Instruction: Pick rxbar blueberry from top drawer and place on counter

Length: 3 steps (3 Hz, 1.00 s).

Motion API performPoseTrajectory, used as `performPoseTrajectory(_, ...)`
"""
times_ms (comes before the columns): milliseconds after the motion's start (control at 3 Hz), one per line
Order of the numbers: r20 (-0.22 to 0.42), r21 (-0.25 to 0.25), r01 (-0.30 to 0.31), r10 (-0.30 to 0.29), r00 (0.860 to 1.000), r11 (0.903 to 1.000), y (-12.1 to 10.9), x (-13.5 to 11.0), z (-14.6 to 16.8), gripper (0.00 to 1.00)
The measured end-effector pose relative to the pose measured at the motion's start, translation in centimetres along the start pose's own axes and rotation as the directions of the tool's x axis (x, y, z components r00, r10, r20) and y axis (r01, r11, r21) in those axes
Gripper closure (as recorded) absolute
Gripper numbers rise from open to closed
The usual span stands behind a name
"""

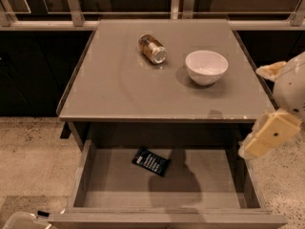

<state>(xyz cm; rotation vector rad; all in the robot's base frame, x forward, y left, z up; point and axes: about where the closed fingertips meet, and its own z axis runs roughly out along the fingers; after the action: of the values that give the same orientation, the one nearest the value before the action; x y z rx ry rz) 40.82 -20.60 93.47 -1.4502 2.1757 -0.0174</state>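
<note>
The rxbar blueberry (151,161), a dark navy wrapper with white print, lies flat and askew on the grey bottom of the open top drawer (119,187), left of its middle. The counter (124,87) is the grey tabletop above the drawer. My gripper (268,136), cream-coloured, hangs at the right edge of the view beside the table's front right corner. It is above the drawer's right wall and well to the right of the bar, touching nothing that I can see.
A brown and gold metal can with a silver end lies on its side at the back middle of the counter. A white bowl (206,67) stands to its right. Speckled beige floor (33,151) surrounds the table. A white object (21,221) shows at the bottom left.
</note>
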Motion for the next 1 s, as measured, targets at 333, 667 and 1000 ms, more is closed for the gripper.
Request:
performPoseTrajectory(333,0.074,0.018,-0.049,0.048,0.996,0.9986,1.4,0.3,2.6,0.0)
performPoseTrajectory(667,0.108,-0.014,-0.068,0.07,0.992,0.9976,2.1,0.6,4.8,0.0)
performPoseTrajectory(1000,0.113,-0.021,-0.071,0.073,0.991,0.9972,2.2,0.6,5.2,0.0)
